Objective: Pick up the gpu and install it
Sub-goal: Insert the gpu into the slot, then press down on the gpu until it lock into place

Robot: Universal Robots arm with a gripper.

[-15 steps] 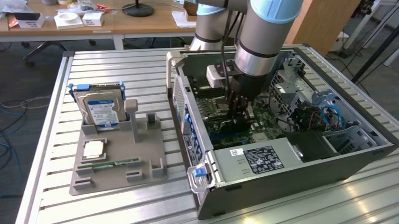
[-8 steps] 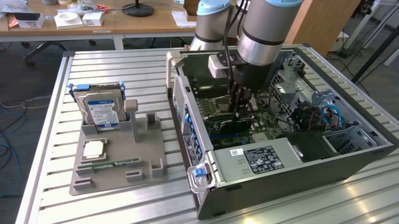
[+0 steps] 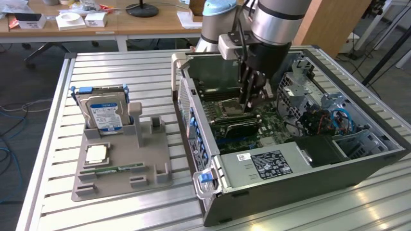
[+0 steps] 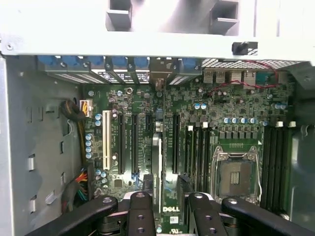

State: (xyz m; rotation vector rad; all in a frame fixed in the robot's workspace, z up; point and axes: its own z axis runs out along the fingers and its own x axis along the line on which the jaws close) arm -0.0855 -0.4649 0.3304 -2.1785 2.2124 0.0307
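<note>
Gripper [image 3: 249, 103] [image 4: 168, 216]: down inside the open computer case [image 3: 359, 159], over the green motherboard [image 4: 147, 105]. Fingers [image 4: 140, 214] part open, still above the top edge of the gpu [image 4: 156, 172]. The gap between them is wider than the card is thick. Clear space shows on one side of the card; contact on the other side cannot be told.

Gpu [image 3: 241, 127]: stands on edge on the motherboard, directly under the gripper, among the black expansion slots [image 4: 120, 142]. The wrist view sees it edge-on as a thin strip. Its long axis runs parallel to those slots, from the gripper toward the case's rear wall with the row of blue clips [image 4: 113, 61]. In the exterior view its black face shows. There its long axis runs roughly from the exterior view's left to the exterior view's right.

Processor socket [image 4: 236, 177]: beside the slots, empty of a chip.

Outside the case, to the exterior view's left, a grey holder [image 3: 154, 168] sits on the slatted tabletop [image 3: 115, 67]. It carries:
- an upright hard drive [image 3: 106, 113] with a blue label
- a processor chip [image 3: 96, 154]
- a narrow green memory stick [image 3: 119, 168]
</note>
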